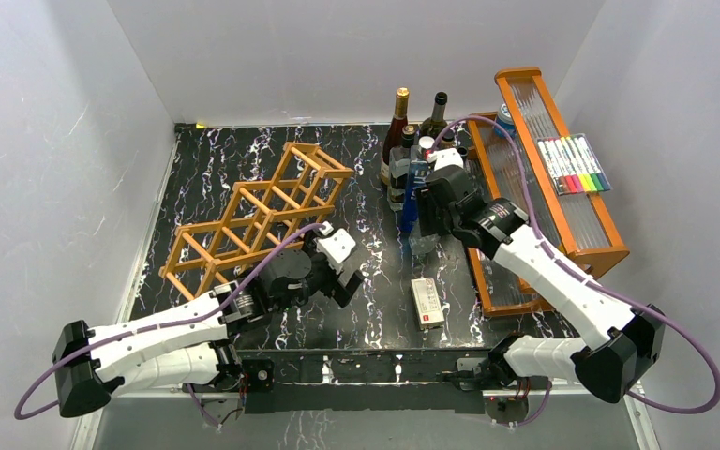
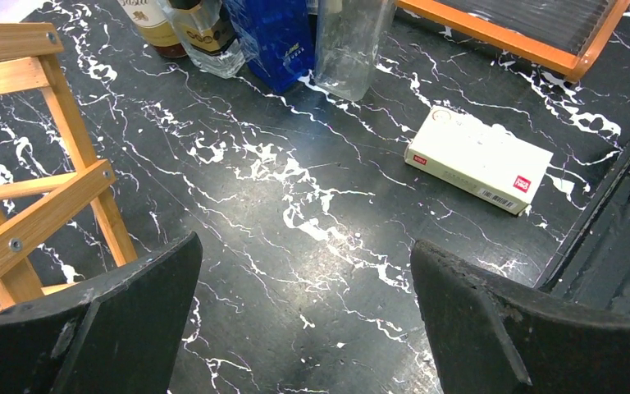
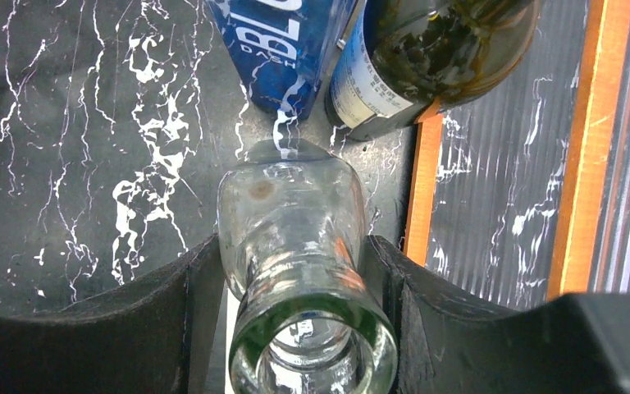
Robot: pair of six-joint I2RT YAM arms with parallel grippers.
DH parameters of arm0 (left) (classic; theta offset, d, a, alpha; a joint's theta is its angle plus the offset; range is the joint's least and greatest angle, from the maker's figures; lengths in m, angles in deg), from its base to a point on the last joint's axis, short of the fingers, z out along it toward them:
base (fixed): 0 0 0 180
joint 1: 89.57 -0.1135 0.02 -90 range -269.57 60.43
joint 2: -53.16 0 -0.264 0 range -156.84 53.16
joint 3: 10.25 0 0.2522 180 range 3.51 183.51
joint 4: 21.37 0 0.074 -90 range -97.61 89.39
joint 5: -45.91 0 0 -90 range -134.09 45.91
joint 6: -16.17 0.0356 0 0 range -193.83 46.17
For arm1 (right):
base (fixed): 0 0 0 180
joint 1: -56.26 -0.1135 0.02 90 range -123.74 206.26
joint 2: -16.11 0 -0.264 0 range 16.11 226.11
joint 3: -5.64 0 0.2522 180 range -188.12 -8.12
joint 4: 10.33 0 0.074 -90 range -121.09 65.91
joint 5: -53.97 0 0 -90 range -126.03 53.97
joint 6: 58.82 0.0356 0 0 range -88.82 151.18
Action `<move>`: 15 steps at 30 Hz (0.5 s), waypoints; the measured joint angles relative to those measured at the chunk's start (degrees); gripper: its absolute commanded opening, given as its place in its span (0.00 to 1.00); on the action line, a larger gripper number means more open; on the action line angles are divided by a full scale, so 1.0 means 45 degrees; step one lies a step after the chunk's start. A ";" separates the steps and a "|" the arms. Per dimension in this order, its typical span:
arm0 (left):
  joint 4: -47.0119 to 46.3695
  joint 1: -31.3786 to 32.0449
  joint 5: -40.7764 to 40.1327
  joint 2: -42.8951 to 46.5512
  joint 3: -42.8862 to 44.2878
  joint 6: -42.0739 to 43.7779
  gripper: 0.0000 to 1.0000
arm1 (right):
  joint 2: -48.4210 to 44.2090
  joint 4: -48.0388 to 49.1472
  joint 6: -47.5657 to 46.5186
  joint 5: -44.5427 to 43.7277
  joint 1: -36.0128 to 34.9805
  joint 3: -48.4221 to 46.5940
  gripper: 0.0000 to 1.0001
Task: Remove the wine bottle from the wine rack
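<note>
Wine bottle, R hand; rim cropped.

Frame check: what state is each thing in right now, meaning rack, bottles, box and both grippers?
wine rack: on the table, no bottle seen in it.
clear glass bottle: upright, uncapped, off the rack, held around the body.
right gripper: shut on the clear glass bottle.
left gripper: open, empty, beside the wine rack.
white box: closed, lying flat.
other bottles: standing upright together.
</note>
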 measured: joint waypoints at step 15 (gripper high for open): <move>0.0243 0.0000 -0.0583 0.0544 0.0126 -0.0185 0.98 | 0.0831 0.0656 -0.0427 0.0374 0.0112 -0.0049 0.08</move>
